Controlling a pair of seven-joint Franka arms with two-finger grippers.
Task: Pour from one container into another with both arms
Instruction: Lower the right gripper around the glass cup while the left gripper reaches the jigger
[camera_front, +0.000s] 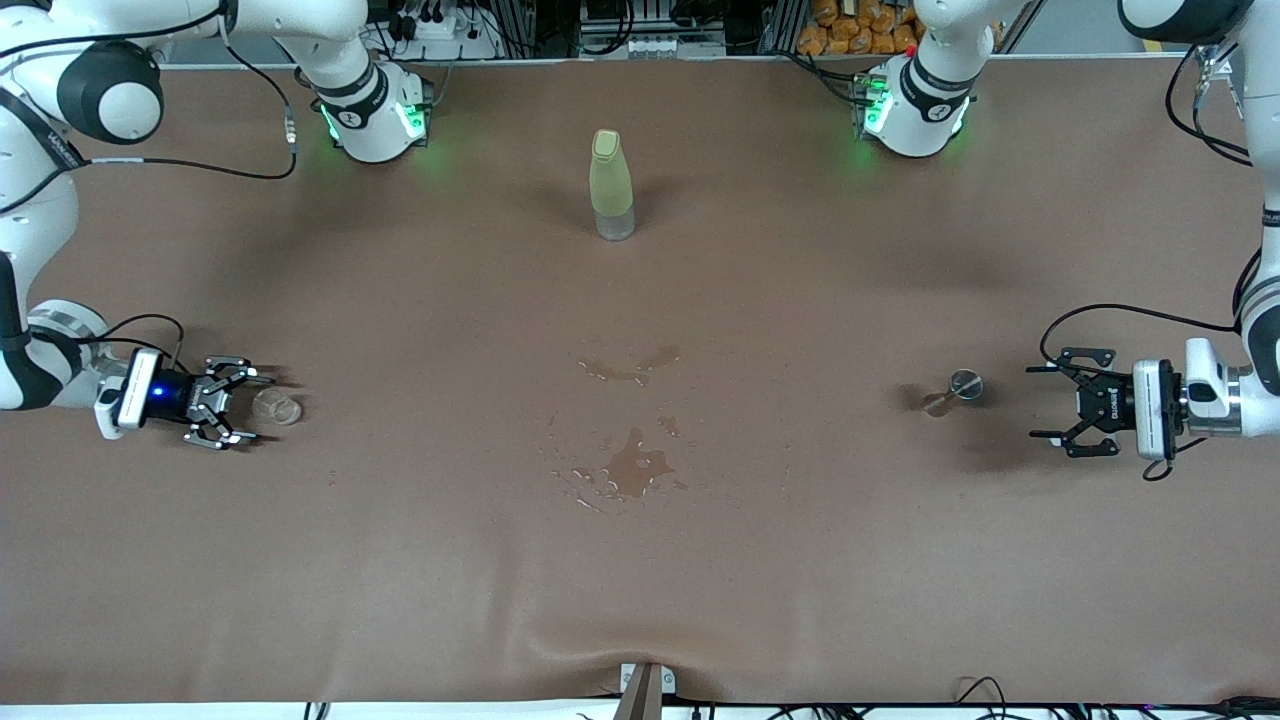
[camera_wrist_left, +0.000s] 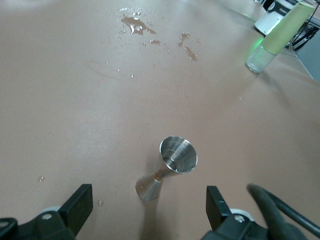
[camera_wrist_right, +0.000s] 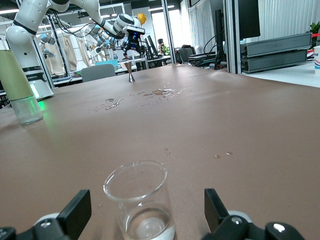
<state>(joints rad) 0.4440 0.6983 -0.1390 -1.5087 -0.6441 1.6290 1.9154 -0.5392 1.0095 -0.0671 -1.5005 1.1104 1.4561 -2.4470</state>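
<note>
Two tools: the right low over the bench, the left higher, one at each end, neither holding anything.
Right tool (camera_front: 232, 403): black, jointed fingers spread wide, lying level at the right arm's end of the bench, its open fingers reaching toward the glass cup and stopping just short of it; in the right wrist view the two dark fingertips (camera_wrist_right: 75, 212) stand either side of the cup with clear space between.
Glass cup (camera_front: 277, 407): small, round, transparent, thin-walled, upright on the bench; a little clear liquid sits at the bottom (camera_wrist_right: 141, 205).
Left tool (camera_front: 1068, 402): black, fingers also wide apart, tilted down at the left arm's end of the bench, pointing at the jigger but apart from it.
Jigger (camera_front: 955, 391): polished steel, hourglass shape with a round cone at each end and a narrow waist, standing upright on its smaller cone with the wider mouth open upward (camera_wrist_left: 172, 165); it throws a soft shadow on the bench.
Bench (camera_front: 900, 560): covered in a matte brown sheet, smooth, with a slight wrinkle at the edge nearest the front camera.
Spilled liquid (camera_front: 632, 468): irregular wet patches and small beads in the middle of the bench, between cup and jigger, darker than the dry sheet.
Bottle (camera_front: 611, 184): tall, frosted yellow-green, rounded shoulders and matching cap, clear base; upright, farther from the front camera than the spill.
</note>
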